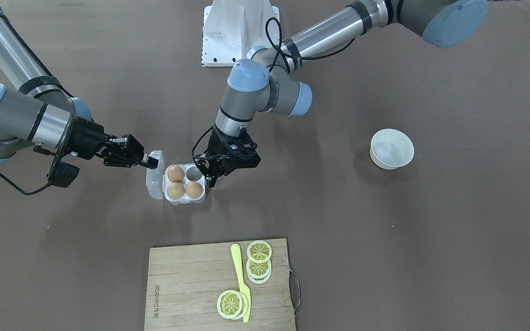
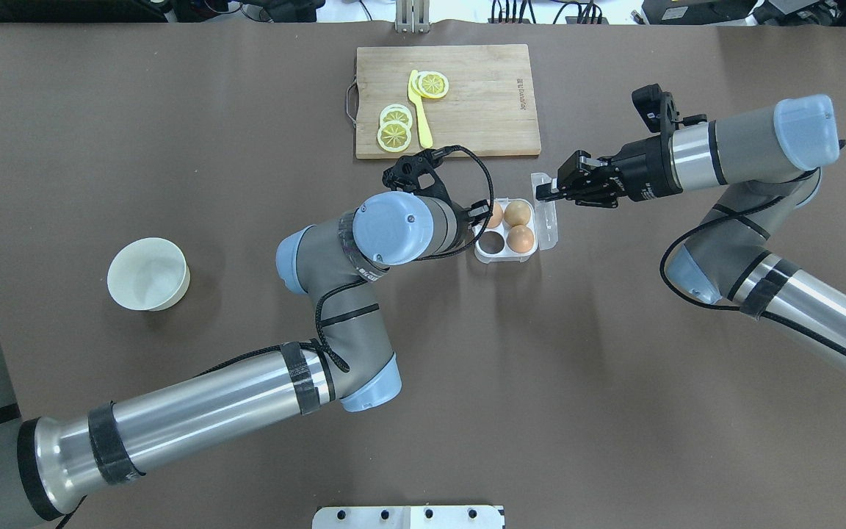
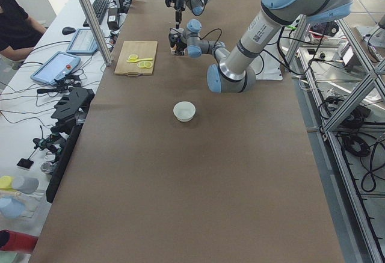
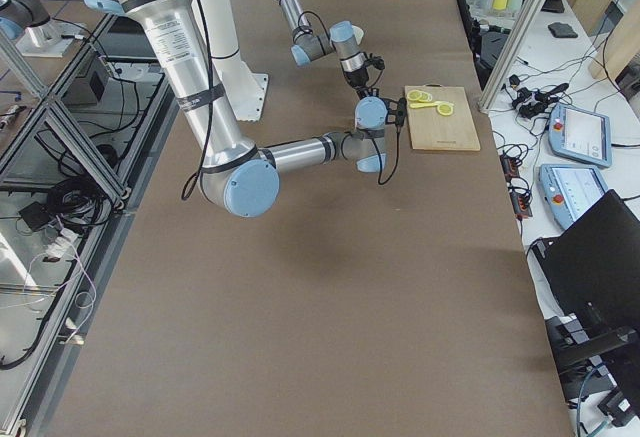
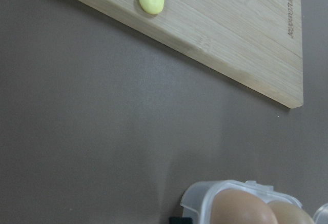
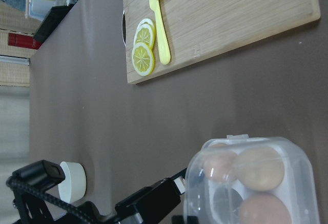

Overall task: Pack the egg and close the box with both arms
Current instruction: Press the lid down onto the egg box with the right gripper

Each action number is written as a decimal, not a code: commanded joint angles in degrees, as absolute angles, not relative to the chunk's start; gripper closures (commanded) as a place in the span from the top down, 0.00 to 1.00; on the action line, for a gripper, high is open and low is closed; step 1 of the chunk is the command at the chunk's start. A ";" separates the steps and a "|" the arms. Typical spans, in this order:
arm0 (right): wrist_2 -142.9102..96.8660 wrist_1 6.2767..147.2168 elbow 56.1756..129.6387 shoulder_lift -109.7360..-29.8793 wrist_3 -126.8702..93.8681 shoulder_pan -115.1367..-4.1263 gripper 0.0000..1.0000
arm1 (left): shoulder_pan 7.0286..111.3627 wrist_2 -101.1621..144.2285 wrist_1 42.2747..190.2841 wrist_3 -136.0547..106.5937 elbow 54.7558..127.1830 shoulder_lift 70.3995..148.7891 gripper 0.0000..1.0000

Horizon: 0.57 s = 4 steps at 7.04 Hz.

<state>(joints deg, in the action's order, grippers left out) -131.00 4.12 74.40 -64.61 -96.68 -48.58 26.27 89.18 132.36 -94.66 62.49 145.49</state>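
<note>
Box with three eggs, lid pinched by right gripper, left gripper shut

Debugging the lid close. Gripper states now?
Left gripper: shut; fingers sit beside the box.
Right gripper: shut on the lid.

Seen from overhead, open desk runs from four to eight o'clock of the box, and a hand passes freely there. At nine, my left fingers, shut, and my left arm above them crowd the edge by the empty cell. At three the lid stands up, pinched by my right fingers. At twelve the cutting board lies near, with a bare strip between. The bowl sits well out at nine.
</note>
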 commanded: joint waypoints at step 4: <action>-129.91 6.23 76.20 -64.42 -96.68 -47.55 0.00 | 26.28 89.30 132.36 -94.75 62.58 145.46 0.00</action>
<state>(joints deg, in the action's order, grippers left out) -130.20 5.26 75.60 -64.49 -96.74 -47.75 26.28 89.27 132.36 -94.74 62.50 145.49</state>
